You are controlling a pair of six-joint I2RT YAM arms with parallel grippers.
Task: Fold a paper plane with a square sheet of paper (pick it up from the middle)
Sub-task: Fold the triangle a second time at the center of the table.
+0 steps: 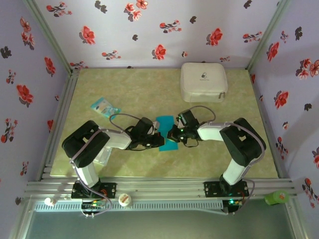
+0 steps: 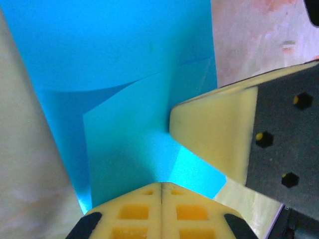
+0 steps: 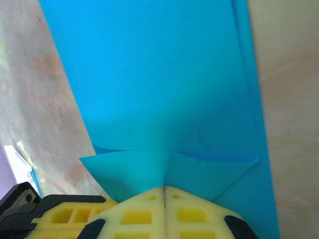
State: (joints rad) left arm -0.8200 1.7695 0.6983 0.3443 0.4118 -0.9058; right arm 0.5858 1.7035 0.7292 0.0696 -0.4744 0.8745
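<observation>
While the left claw (image 2: 162, 187) and right claw (image 3: 164, 189) sit clenched, tips pressing the square sheet of paper (image 1: 166, 133) mid bench (image 1: 124, 89) toward its near edge, only early flaps look creased, so most folds remain.

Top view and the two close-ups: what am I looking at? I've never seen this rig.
The top view looks down on a table with a left arm and a right arm bolted at its near edge. The other two pictures come from cameras on the wrists. There the left gripper and right gripper are the yellow parts at the bottom edge, both closed, each seemingly pinching the teal paper, already partly folded. Also on the table: a white case and a small packet.
</observation>
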